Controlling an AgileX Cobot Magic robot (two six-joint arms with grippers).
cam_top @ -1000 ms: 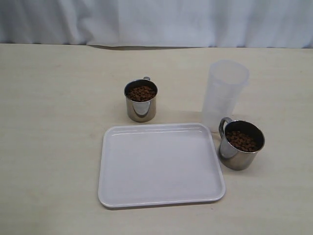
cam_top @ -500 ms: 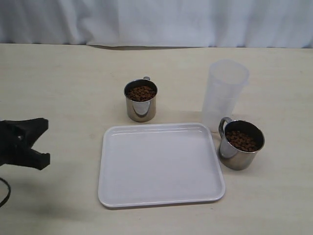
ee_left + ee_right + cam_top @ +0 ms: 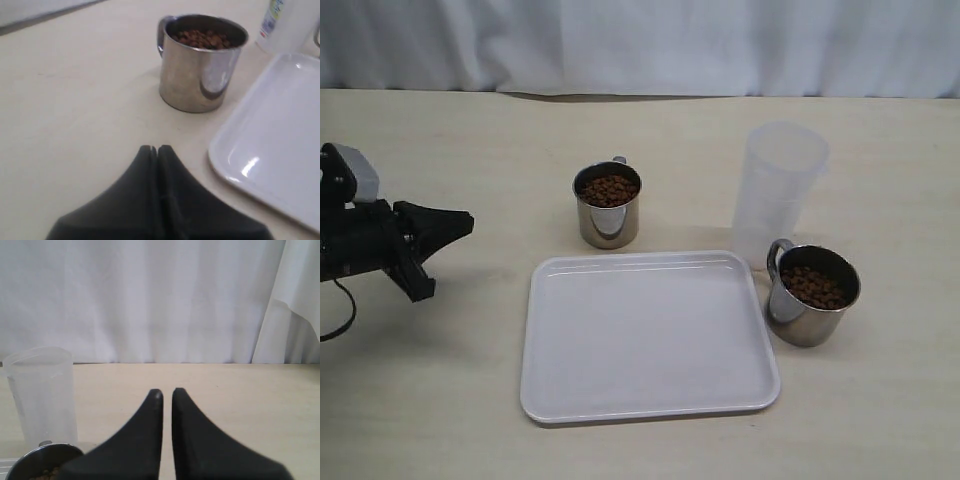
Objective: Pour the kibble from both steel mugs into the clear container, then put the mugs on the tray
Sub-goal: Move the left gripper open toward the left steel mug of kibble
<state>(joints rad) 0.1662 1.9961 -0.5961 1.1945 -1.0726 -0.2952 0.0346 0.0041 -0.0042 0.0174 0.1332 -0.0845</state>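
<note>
In the exterior view the white tray [image 3: 650,340] lies in the lower middle of the frame on the table [image 3: 440,400]. One steel mug [image 3: 609,210] with kibble [image 3: 609,190] stands just above the tray's upper edge. The second steel mug [image 3: 812,300], also filled, stands beside its right edge, in front of the clear container [image 3: 779,185]. The left gripper [image 3: 455,225] is at the left edge, its jaws pressed together and holding nothing. The right gripper [image 3: 167,392] appears only in its wrist view, closed to a thin slit and also holding nothing.

Left fingers [image 3: 148,156] pressed together; right fingers [image 3: 154,401] closed.
</note>
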